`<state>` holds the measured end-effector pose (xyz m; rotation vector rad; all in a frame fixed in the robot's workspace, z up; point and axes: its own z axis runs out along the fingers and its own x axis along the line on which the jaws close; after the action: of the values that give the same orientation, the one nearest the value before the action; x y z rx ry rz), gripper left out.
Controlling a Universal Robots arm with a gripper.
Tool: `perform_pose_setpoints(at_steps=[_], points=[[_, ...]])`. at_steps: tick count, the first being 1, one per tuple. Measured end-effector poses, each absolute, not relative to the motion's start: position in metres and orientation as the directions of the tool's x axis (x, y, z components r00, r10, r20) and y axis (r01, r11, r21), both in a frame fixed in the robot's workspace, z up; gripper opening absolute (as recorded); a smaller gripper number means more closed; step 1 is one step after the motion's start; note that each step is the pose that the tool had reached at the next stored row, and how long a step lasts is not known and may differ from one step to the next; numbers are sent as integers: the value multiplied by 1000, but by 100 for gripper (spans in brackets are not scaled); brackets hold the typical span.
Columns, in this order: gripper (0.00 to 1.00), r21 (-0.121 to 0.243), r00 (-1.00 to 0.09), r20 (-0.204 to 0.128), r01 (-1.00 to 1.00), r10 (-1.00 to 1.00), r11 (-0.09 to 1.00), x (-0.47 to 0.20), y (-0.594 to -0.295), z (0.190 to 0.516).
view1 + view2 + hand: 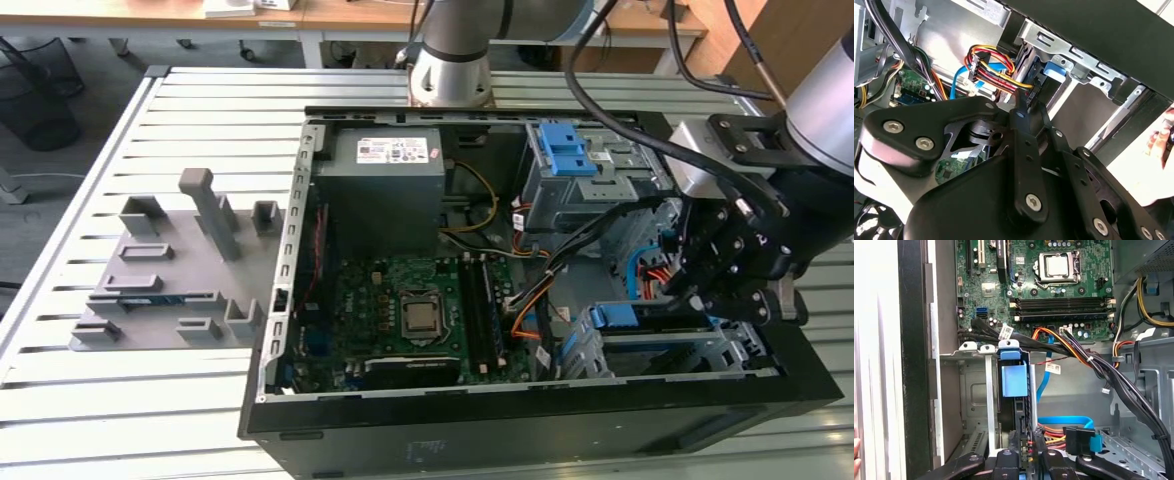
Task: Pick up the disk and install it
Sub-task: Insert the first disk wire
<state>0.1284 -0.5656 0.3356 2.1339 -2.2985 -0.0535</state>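
Where the gripper (pixel 731 295) hangs: over the near corner of the case (pixel 534 425) on the exterior view's right, just above the drive bay (pixel 694 350).
Grip: the tool is nearly closed, with a small gap left.
Gripper tip: in the first wrist view it (pixel 1024 437) sits right at the disk's edge, among red and black wires.
Disk (pixel 618 318): on edge inside the bay, its blue bracket tab up; the tab shows in both wrist views (pixel 1014 380) (pixel 1056 70).
Bay: grey metal, against the case's near wall.
Cables (pixel 1089 360): a black, orange and yellow bundle runs just past the blue tab, and a flat blue one (pixel 1064 420) lies beside the disk.
Board (pixel 414 310): flat in the middle of the case, left of the bay.
Power box (pixel 387 160): far left corner of the case.
Cage (pixel 567 150): far side, beyond the bay, two blue latches on top.
Tray (pixel 167 270): grey, on the table (pixel 80 400) left of the case, well apart from the gripper.
Hand (pixel 1161 135): a person's, outside the case wall in the second wrist view.
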Motion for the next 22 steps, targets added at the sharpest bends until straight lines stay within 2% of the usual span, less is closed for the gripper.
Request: perform_pose_setpoints(at_steps=[5, 6, 7, 8, 9, 22], points=[[24, 31, -74, -20, -997, -997, 74, 129, -566, 338], [18, 31, -74, -20, -997, -997, 74, 129, -566, 338], [18, 31, -74, -20, -997, -997, 74, 129, -566, 339], [12, 31, -74, -20, -997, -997, 74, 129, -566, 339], [11, 31, -75, -19, -997, -997, 74, 129, -566, 339], [11, 31, -74, -20, -997, -997, 74, 132, -566, 336]])
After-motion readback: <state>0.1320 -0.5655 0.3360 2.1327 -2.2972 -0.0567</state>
